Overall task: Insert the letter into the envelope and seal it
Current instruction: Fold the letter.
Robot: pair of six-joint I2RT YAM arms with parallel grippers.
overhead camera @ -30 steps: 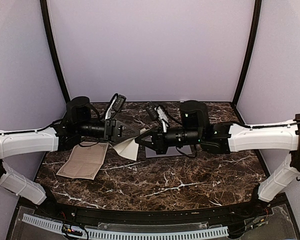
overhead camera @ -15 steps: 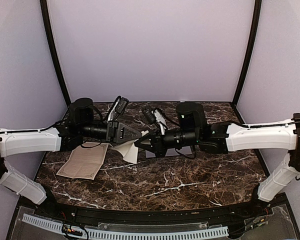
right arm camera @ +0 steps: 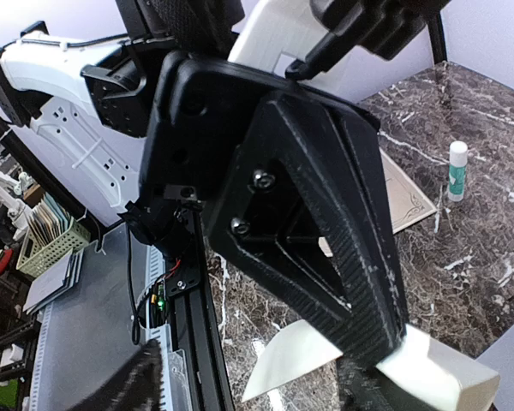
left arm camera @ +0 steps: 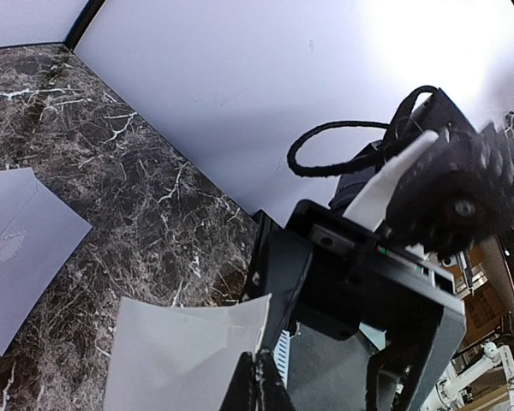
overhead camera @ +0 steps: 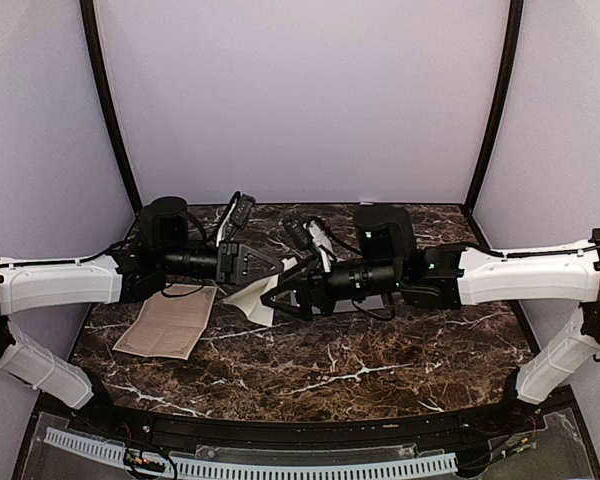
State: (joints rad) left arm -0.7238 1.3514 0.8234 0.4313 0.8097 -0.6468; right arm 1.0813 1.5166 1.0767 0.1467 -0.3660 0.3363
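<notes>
The letter (overhead camera: 252, 297), a folded pale sheet, hangs above the marble between the two arms. My left gripper (overhead camera: 273, 268) is shut on its upper edge; in the left wrist view its fingertips (left arm camera: 261, 387) pinch the paper (left arm camera: 180, 355). My right gripper (overhead camera: 274, 288) stands open around the same spot, its fingers (right arm camera: 130, 384) spread wide to either side of the sheet (right arm camera: 433, 370) and not gripping it. The envelope (left arm camera: 21, 248) lies flat on the table, pale grey-lavender; in the top view the right arm covers most of it.
A tan sheet with an ornate border (overhead camera: 168, 320) lies flat at the left of the marble table (overhead camera: 360, 370). A glue stick (right arm camera: 457, 169) stands on the table in the right wrist view. Lavender walls close in the back and sides.
My right gripper has opened and let go of the folded sheet. My left gripper has closed on it.
</notes>
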